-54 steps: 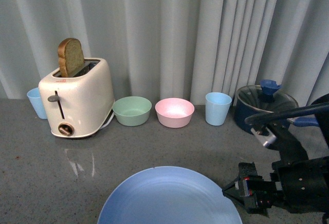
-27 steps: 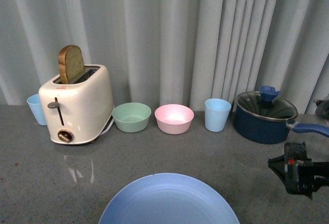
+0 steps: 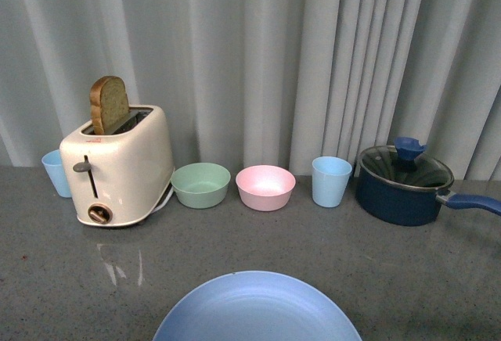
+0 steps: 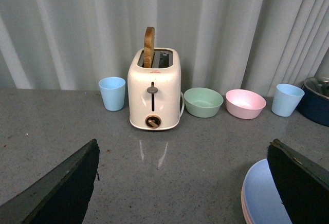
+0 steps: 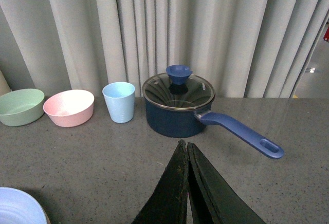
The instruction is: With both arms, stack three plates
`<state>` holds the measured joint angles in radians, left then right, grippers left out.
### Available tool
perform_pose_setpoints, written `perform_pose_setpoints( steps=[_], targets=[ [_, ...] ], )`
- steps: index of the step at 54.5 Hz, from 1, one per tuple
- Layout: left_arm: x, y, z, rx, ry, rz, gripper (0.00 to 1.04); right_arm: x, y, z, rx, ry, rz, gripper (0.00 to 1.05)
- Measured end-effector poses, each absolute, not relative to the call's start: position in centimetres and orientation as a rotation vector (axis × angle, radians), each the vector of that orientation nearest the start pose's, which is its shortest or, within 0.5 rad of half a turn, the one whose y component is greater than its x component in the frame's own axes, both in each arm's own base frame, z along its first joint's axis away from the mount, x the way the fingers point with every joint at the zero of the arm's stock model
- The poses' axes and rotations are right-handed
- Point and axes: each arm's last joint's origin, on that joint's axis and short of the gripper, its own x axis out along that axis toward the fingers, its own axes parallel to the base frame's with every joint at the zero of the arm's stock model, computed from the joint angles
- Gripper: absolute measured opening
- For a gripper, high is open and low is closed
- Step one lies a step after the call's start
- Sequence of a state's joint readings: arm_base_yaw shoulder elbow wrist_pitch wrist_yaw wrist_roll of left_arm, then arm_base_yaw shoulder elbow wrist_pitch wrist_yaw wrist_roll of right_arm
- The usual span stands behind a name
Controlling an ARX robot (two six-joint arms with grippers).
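The light blue plate (image 3: 258, 310) lies at the near middle of the grey counter, on top of a stack. In the left wrist view the blue plate (image 4: 264, 196) shows a pink rim under it; the beige plate cannot be made out. The plate's edge also shows in the right wrist view (image 5: 18, 206). My left gripper (image 4: 182, 180) is open and empty, above bare counter left of the stack. My right gripper (image 5: 186, 149) is shut on nothing, above the counter in front of the saucepan. Neither arm shows in the front view.
Along the curtain stand a blue cup (image 3: 55, 173), a cream toaster (image 3: 117, 165) with a bread slice, a green bowl (image 3: 200, 184), a pink bowl (image 3: 265, 187), a blue cup (image 3: 331, 181) and a dark blue lidded saucepan (image 3: 403, 183) with its handle pointing right.
My right arm has drawn back to the right and left the front view. The view has shifted slightly. The blue plate stays in place.
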<state>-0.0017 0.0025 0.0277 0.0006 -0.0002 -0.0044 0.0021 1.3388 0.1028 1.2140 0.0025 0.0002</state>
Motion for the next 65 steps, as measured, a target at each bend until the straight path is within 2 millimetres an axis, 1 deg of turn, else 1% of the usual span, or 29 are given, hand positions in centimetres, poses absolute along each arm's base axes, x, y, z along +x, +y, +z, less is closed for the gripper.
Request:
perform_pose_setpoints(
  steps=[6,9,14,26,41,65],
  targets=[
    [9.6,0.0,17.3,-0.004,-0.026,-0.002,0.98,18.2,0.0,14.9,0.000,0.025,-0.001,0.03],
    [9.6,0.0,17.3,-0.004,-0.026,-0.002,0.98,17.6,0.0,15.3,0.000,0.040,0.000,0.03],
    [9.6,0.0,17.3,-0.004,-0.026,-0.002,0.98,16.6,0.0,16.2,0.000,0.017,0.002,0.03],
    [9.6,0.0,17.3,-0.004,-0.026,-0.002,0.98,14.7,0.0,16.2,0.000,0.017,0.002,0.03],
    [9.6,0.0,17.3,-0.004,-0.026,-0.002,0.98,13.4,0.0,16.5,0.000,0.004,0.002,0.03],
    [9.6,0.0,17.3,-0.004,-0.026,-0.002,0.98,11.9,0.0,16.9,0.000,-0.008,0.002,0.03]
  ],
)
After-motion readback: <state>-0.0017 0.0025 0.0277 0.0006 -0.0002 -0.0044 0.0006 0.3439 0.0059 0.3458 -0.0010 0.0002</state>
